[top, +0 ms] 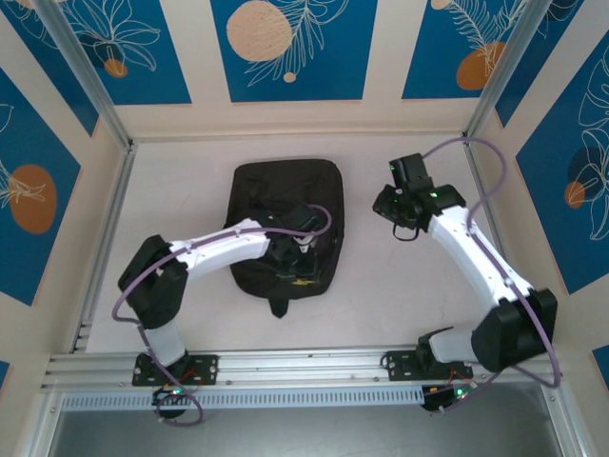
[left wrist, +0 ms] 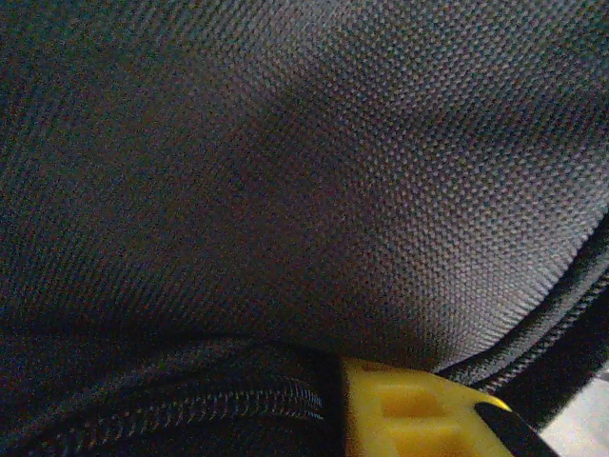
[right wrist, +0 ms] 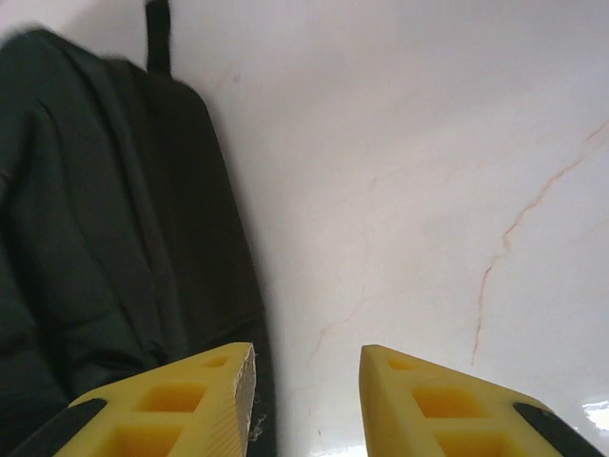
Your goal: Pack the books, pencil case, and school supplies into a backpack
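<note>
Left gripper: down on the near end of the backpack, at its 6 o'clock. One yellow finger against woven black fabric, beside a zip; cannot tell how far the jaws are parted or whether anything is held.
Backpack: black, lying flat at the centre of the desk.
Right gripper: over bare desk at the backpack's 3 o'clock, apart from it. Jaws partly parted, nothing between them.
</note>
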Available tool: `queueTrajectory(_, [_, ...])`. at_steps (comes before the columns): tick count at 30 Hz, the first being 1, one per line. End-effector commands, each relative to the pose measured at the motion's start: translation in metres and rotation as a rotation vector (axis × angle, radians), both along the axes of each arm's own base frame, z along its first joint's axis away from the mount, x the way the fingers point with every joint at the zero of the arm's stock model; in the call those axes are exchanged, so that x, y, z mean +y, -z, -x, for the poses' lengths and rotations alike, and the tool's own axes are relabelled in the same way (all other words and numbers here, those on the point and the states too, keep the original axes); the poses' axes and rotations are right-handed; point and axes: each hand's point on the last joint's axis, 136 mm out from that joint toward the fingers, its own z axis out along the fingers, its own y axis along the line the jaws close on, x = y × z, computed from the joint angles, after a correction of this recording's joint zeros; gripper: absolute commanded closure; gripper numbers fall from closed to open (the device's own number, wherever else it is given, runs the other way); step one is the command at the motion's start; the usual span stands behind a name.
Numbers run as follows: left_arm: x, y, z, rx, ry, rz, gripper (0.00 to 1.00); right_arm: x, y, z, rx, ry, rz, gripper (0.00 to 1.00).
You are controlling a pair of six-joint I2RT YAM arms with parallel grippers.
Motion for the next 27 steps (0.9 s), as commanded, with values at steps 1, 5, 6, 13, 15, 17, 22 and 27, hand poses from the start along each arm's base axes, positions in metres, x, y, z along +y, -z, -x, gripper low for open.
queueTrajectory(1, [-0.027, -0.02, 0.034, 0.074, 0.159, 0.091, 0.73, -0.005, 0.01, 0.003, 0.004, 0.016, -0.044, 0.64])
queueTrajectory(5, [-0.038, -0.038, 0.039, 0.058, 0.182, 0.17, 0.6, 0.003, 0.009, 0.006, -0.042, -0.064, -0.104, 0.64])
queueTrajectory(6, [-0.041, -0.042, 0.041, 0.06, 0.19, 0.187, 0.56, 0.003, 0.007, 0.006, -0.06, -0.071, -0.111, 0.64])
queueTrajectory(13, [-0.044, -0.088, 0.045, -0.055, 0.281, 0.319, 0.0, 0.037, -0.05, 0.016, -0.276, -0.338, -0.23, 0.01])
queueTrajectory(15, [-0.037, -0.109, 0.039, -0.145, 0.297, 0.317, 0.0, 0.038, -0.065, 0.02, -0.31, -0.355, -0.228, 0.01])
queueTrajectory(17, [-0.024, -0.137, 0.025, -0.282, 0.3, 0.295, 0.0, 0.04, -0.081, 0.026, -0.354, -0.384, -0.231, 0.01])
queueTrajectory(22, [0.039, -0.192, -0.037, -0.722, 0.209, 0.103, 0.0, 0.024, -0.094, 0.026, -0.426, -0.334, -0.142, 0.01])
queueTrajectory(27, [0.14, -0.228, -0.101, -1.141, -0.17, -0.131, 0.0, 0.007, -0.094, 0.011, -0.584, -0.264, -0.044, 0.01])
